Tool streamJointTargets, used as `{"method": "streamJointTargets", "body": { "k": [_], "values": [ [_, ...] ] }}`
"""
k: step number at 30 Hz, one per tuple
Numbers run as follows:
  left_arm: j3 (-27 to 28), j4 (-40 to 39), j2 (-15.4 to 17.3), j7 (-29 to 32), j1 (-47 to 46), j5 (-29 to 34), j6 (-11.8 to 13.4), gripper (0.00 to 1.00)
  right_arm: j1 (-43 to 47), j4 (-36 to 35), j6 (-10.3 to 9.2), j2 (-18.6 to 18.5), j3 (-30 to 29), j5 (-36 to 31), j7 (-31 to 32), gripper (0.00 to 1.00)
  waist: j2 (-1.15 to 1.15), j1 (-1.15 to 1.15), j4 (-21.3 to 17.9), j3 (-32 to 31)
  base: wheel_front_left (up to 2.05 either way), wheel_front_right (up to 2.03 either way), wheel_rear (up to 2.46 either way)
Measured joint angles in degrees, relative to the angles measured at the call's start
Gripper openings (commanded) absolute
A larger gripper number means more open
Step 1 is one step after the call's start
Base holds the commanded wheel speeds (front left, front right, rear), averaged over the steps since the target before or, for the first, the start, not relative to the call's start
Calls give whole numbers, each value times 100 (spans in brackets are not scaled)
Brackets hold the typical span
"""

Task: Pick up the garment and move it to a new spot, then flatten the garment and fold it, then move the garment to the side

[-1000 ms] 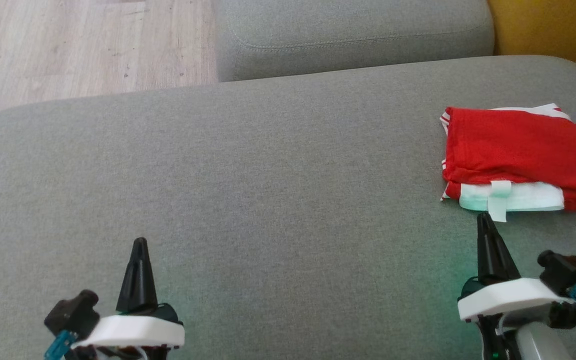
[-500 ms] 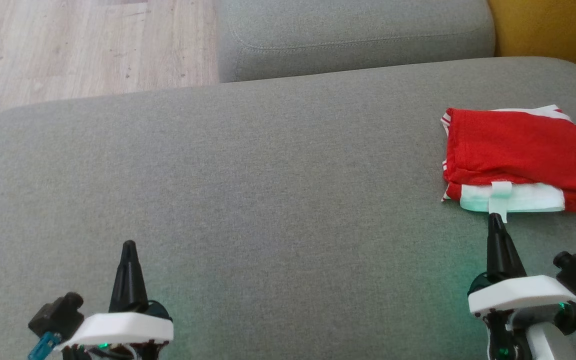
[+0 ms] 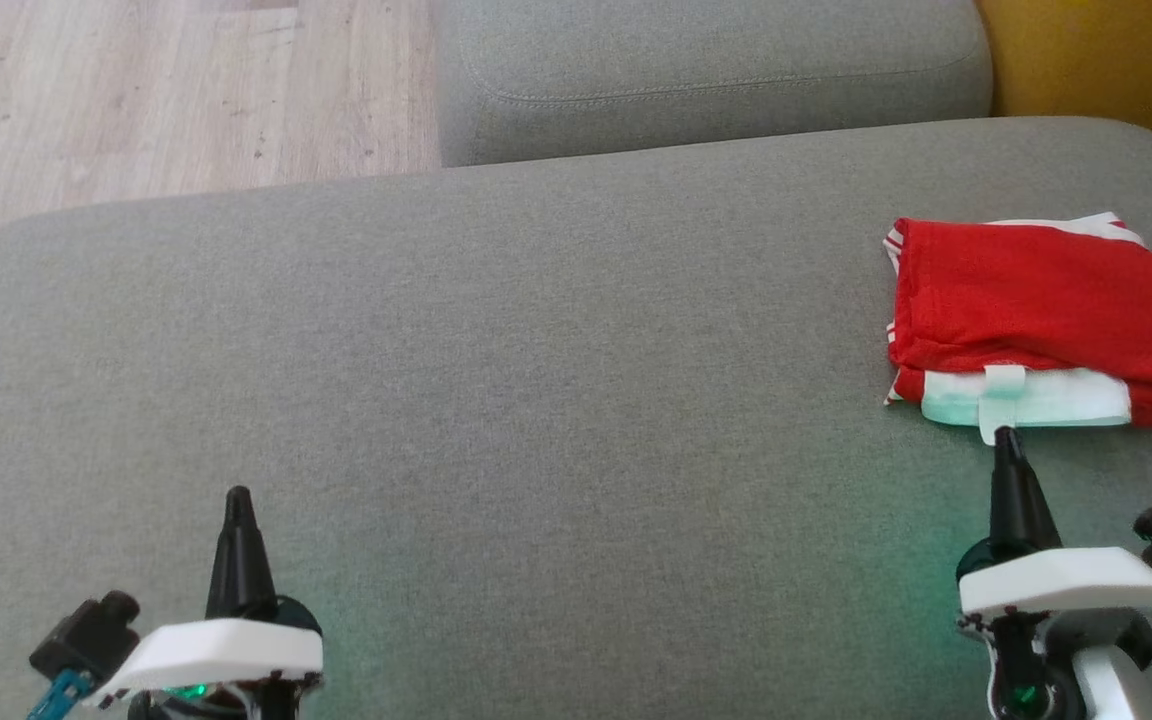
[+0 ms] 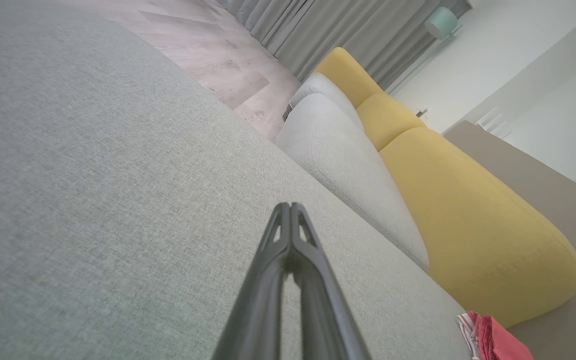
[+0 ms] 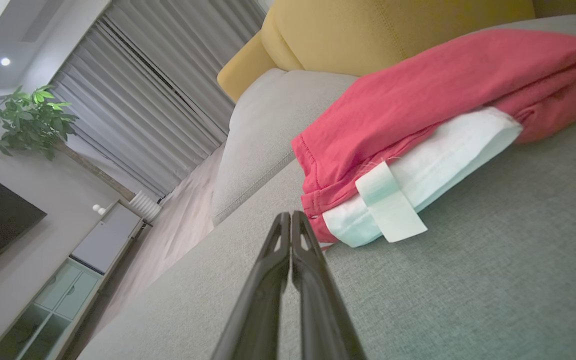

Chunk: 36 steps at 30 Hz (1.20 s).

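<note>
Red garment (image 3: 1041, 300) lay folded at the right of the grey sofa (image 3: 536, 380); left gripper (image 3: 237, 497) and right gripper (image 3: 1006, 437) were pressed together, holding nothing; the right tip sat near the white tab (image 3: 1002, 385) and might snag it, spoiling the fold.

Left tool (image 3: 238, 497) and right tool (image 3: 1006, 436) closed, empty

Soft even daylight, faint shadows; green glow on the grey cushion (image 3: 576, 400) near left and near right; my wrist views bow at edges, right one dimmer.
</note>
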Motion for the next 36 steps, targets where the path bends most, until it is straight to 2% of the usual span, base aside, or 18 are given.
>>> {"method": "streamJointTargets", "body": {
  "k": [36],
  "values": [
    [367, -31, -3, 610, -107, -2007, -48, 0, -12, -136, 0, 2, -296, 2283, 592, 0, 0, 0, 41, -43, 0, 0, 0]
  ]
}}
